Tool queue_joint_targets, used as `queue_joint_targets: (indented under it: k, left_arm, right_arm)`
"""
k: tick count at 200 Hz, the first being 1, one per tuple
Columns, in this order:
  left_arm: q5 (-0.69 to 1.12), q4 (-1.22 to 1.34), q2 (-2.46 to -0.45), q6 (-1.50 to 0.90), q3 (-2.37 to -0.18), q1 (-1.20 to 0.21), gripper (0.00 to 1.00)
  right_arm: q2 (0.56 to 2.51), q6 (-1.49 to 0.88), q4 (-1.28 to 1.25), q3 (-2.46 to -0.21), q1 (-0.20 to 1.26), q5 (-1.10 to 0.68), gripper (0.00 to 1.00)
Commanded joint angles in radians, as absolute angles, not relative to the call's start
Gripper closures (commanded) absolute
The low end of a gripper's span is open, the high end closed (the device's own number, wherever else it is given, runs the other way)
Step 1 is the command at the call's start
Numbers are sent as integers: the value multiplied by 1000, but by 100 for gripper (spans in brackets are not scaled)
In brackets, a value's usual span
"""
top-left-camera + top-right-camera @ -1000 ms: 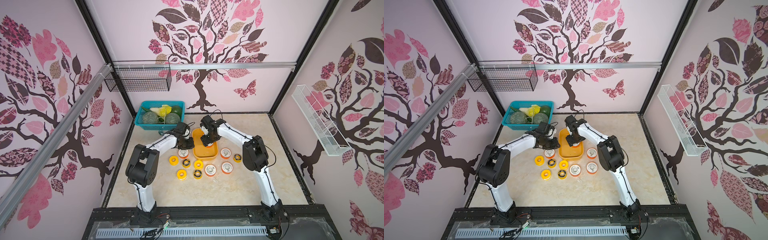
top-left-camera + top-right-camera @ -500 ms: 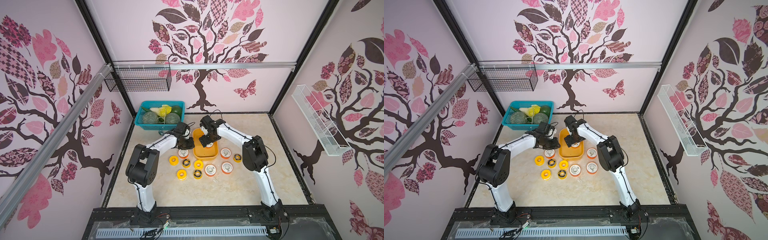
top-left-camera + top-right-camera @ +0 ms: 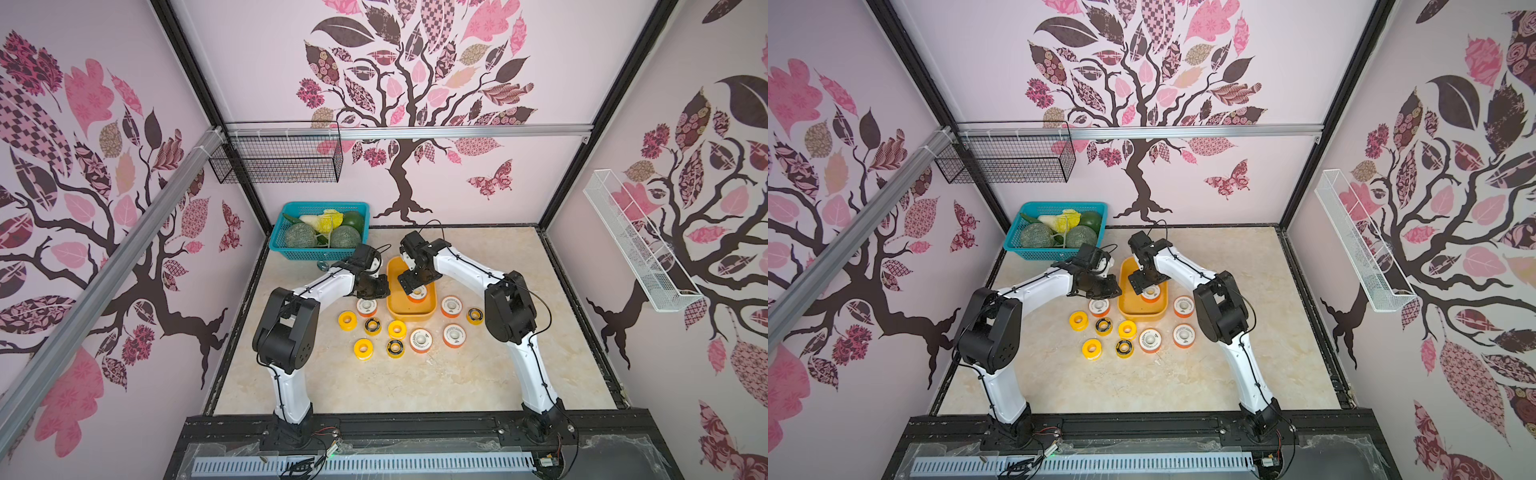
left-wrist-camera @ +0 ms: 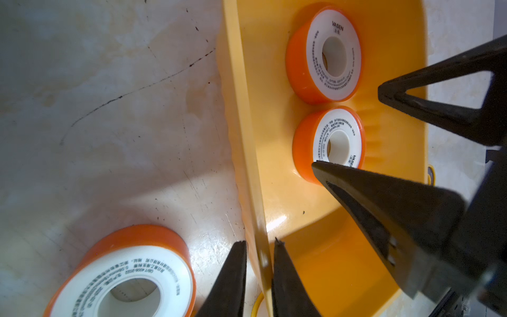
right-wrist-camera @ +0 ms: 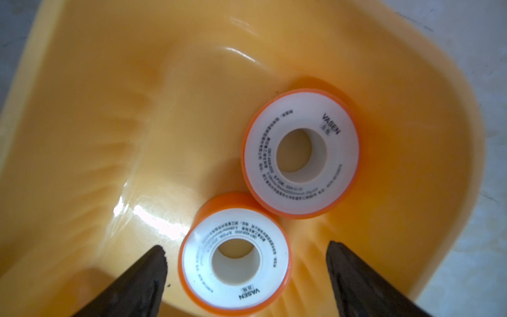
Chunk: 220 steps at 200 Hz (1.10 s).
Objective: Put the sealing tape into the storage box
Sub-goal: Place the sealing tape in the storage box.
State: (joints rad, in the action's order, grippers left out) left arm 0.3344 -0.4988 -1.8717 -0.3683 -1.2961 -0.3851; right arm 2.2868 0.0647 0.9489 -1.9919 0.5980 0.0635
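Pinching the storage box (image 4: pixel 241 137) wall, the left gripper (image 4: pixel 259 243) is clenched. The right gripper (image 5: pixel 246 245) hangs released, one sealing tape roll (image 5: pixel 236 291) between its fingers (image 5: pixel 131 288), apparently untouched; a second roll (image 5: pixel 260 153) lies just beyond, both in the box.

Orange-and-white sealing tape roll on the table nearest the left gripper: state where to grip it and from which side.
Likely from straight above: the orange-and-white sealing tape roll lies flat, hole up. Pinch across its orange outer rim, clear of the orange-yellow plastic storage box beside it.
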Motion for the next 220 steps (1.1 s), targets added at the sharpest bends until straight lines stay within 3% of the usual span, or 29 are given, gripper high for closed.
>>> queue_joint_targets:
  k: [1, 13, 39, 75, 97, 220]
  left_arm:
    - [315, -520, -1887, -355, -1312, -383, 78]
    - [313, -521, -1887, -353, -1313, -383, 78]
    - [311, -522, -1888, -353, -1315, -383, 78]
    - [308, -526, -1888, -353, -1315, -383, 78]
    - [304, -529, -1888, -351, -1317, -383, 78]
    - [301, -529, -1890, -351, -1318, -383, 78]
  right_arm:
    - [2208, 71, 943, -1981, 595, 2, 9]
    - [2201, 82, 944, -1976, 595, -34, 13]
    - [2200, 81, 943, -1967, 595, -44, 29]
    - [2218, 68, 953, -1970, 593, -15, 69]
    - [2233, 64, 963, -1973, 593, -13, 86]
    - [2304, 61, 1008, -1985, 593, -12, 86]
